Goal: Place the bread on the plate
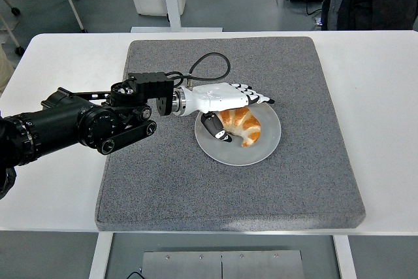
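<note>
Bread lies on the plate, light, soft and crushable; the left robot hand above it is spread, holding nothing.

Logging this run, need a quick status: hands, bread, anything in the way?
Left hand open over the plate's far edge, fingers straight. Croissant lying on the plate, released. Right arm not in view. Nothing in the way.

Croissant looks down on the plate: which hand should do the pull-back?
Left. The left hand is open right over the croissant, which lies on the plate, so it only needs to withdraw, I think. No right arm shows in this view.
</note>
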Robot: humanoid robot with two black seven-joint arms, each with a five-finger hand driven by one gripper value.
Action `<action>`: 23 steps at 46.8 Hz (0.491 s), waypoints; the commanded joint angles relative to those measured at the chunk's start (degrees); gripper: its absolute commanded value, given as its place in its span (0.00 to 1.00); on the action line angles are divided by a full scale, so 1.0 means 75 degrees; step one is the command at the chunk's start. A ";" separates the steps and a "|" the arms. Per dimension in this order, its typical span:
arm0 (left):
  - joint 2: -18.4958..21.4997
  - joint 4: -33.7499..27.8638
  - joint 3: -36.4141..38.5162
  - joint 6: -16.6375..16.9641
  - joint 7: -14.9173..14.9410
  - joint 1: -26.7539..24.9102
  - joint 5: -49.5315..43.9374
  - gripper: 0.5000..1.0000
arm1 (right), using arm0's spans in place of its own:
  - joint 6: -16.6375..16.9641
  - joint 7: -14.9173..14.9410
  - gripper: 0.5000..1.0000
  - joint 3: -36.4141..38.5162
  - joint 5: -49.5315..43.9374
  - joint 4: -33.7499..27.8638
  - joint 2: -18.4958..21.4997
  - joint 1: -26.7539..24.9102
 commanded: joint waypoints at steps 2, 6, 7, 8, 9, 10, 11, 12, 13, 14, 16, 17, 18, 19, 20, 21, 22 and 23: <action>0.0208 -0.0115 -0.0032 -0.0036 -0.0002 -0.0084 -0.0014 0.99 | 0.0000 0.0000 1.00 -0.0001 0.0000 0.0000 0.0000 0.0000; 0.0384 -0.0302 -0.0067 -0.0107 -0.0002 -0.0248 -0.0038 0.99 | 0.0000 0.0000 1.00 -0.0001 0.0000 0.0000 0.0000 0.0000; 0.0431 -0.0361 -0.0079 -0.0130 -0.0002 -0.0295 -0.0038 0.99 | 0.0000 0.0000 1.00 -0.0001 0.0000 0.0000 0.0000 0.0000; 0.0466 -0.0443 -0.0079 -0.0142 0.0010 -0.0342 -0.0038 0.99 | 0.0000 0.0000 1.00 -0.0001 0.0000 0.0000 0.0000 0.0000; 0.0524 -0.0525 -0.0079 -0.0154 -0.0002 -0.0377 -0.0038 0.99 | 0.0000 0.0000 1.00 -0.0001 0.0000 0.0000 0.0000 0.0000; 0.0606 -0.0619 -0.0091 -0.0177 0.0010 -0.0401 -0.0049 0.99 | 0.0000 0.0000 1.00 -0.0001 0.0000 0.0000 0.0000 0.0000; 0.0688 -0.0712 -0.0114 -0.0200 0.0010 -0.0413 -0.0049 0.99 | 0.0000 0.0000 1.00 -0.0001 0.0000 0.0000 0.0000 0.0000; 0.0747 -0.0783 -0.0138 -0.0212 0.0010 -0.0424 -0.0084 0.99 | 0.0000 0.0000 1.00 -0.0001 0.0000 0.0000 0.0000 0.0000; 0.0794 -0.0853 -0.0184 -0.0247 0.0010 -0.0436 -0.0131 0.99 | 0.0000 0.0000 1.00 -0.0012 0.0000 0.0000 0.0000 0.0000; 0.0817 -0.0900 -0.0231 -0.0282 0.0022 -0.0483 -0.0190 0.99 | 0.0000 0.0000 1.00 -0.0001 0.0000 0.0000 0.0000 0.0000; 0.0864 -0.0994 -0.0325 -0.0353 0.0022 -0.0588 -0.0330 0.99 | 0.0000 0.0000 1.00 -0.0001 0.0000 0.0000 0.0000 0.0000; 0.0899 -0.1029 -0.0349 -0.0388 0.0022 -0.0635 -0.0389 0.99 | 0.0000 0.0000 1.00 -0.0001 0.0000 0.0000 0.0000 0.0000; 0.0935 -0.1053 -0.0360 -0.0411 0.0022 -0.0670 -0.0436 0.99 | 0.0000 0.0000 1.00 -0.0001 0.0000 0.0000 0.0000 0.0000; 0.0970 -0.1076 -0.0372 -0.0423 0.0022 -0.0694 -0.0494 0.99 | 0.0000 0.0000 1.00 -0.0001 0.0000 0.0000 0.0000 0.0000; 0.1028 -0.1077 -0.0384 -0.0446 0.0033 -0.0717 -0.0553 0.99 | 0.0000 0.0000 1.00 -0.0001 0.0000 0.0000 0.0000 0.0000; 0.1075 -0.1100 -0.0396 -0.0447 0.0033 -0.0752 -0.0611 0.99 | 0.0000 0.0000 1.00 -0.0001 0.0000 0.0000 0.0000 0.0000; 0.1134 -0.1135 -0.0396 -0.0458 0.0033 -0.0776 -0.0682 0.99 | 0.0000 0.0000 1.00 -0.0001 0.0000 0.0000 0.0000 0.0000; 0.1180 -0.1170 -0.0396 -0.0470 0.0033 -0.0811 -0.0752 0.99 | 0.0000 0.0000 1.00 -0.0001 0.0000 0.0000 0.0000 0.0000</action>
